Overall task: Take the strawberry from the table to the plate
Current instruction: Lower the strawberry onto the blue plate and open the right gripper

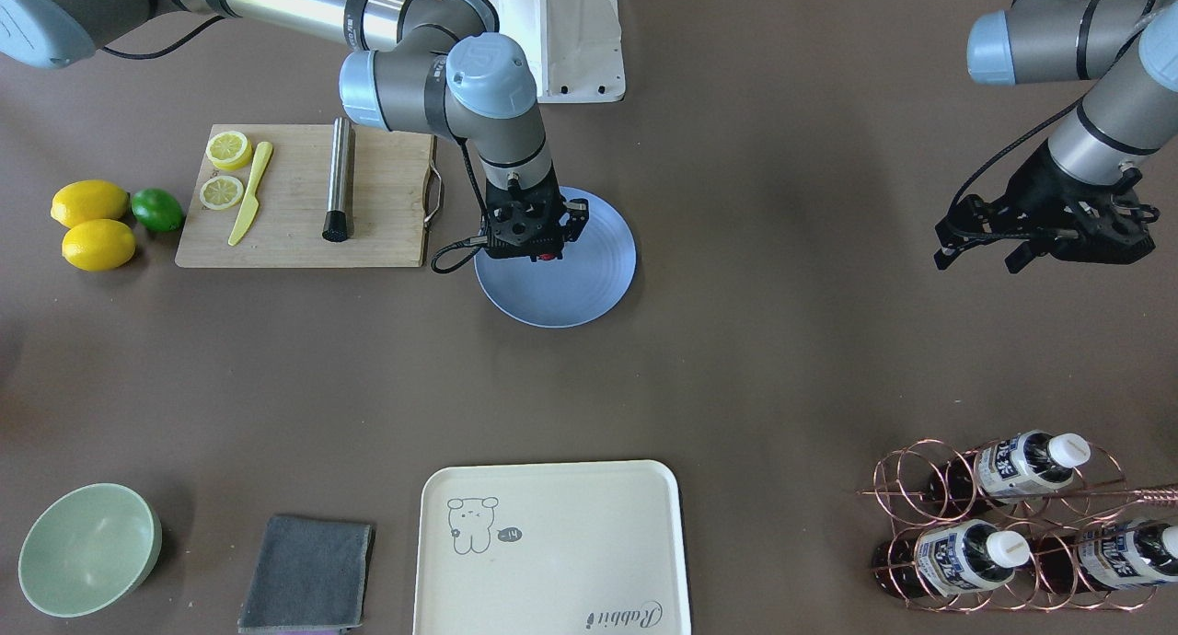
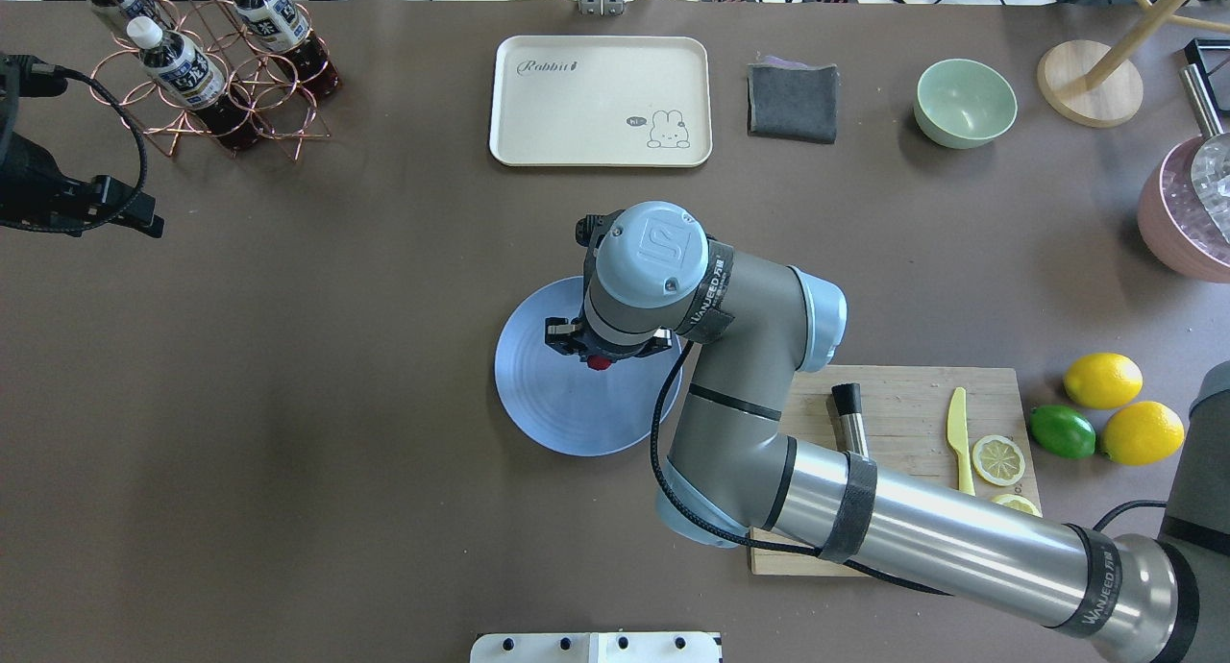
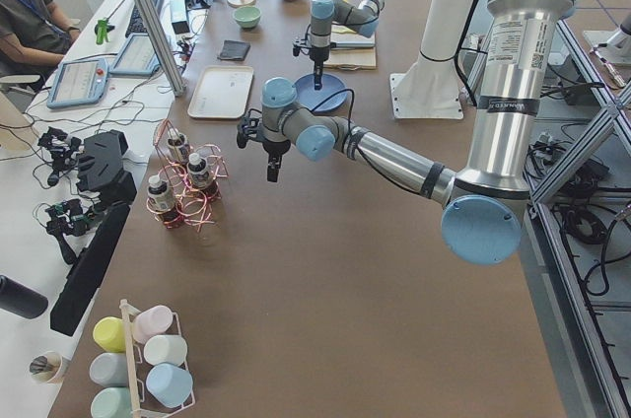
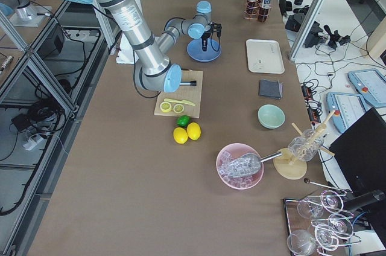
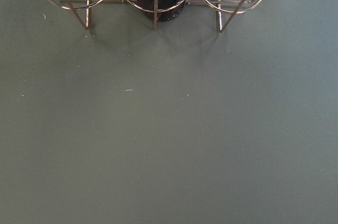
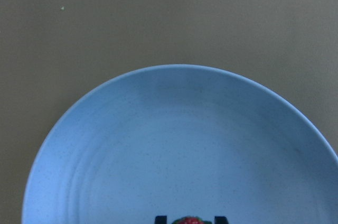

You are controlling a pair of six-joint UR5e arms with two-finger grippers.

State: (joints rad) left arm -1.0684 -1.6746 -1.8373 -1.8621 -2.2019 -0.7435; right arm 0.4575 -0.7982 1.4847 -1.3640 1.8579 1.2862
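Wide grey-brown table (image 1: 755, 359), light blue plate (image 1: 589, 294) near its middle, bamboo cutting board (image 1: 386, 221) just beside it, two lemons (image 1: 89, 202) touching a lime (image 1: 157, 209) past the board, cream tray (image 1: 552, 543), grey cloth (image 1: 306, 572), green bowl (image 1: 87, 548) along the operators' edge

Overhead and front cameras face each other across the table (image 2: 288, 356), sharing the plate (image 2: 548, 408) with the close right-wrist view.

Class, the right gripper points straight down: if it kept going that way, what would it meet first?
The plate, directly beneath the right gripper. The strawberry between its fingertips would likely press onto it first; the remaining gap is unclear.
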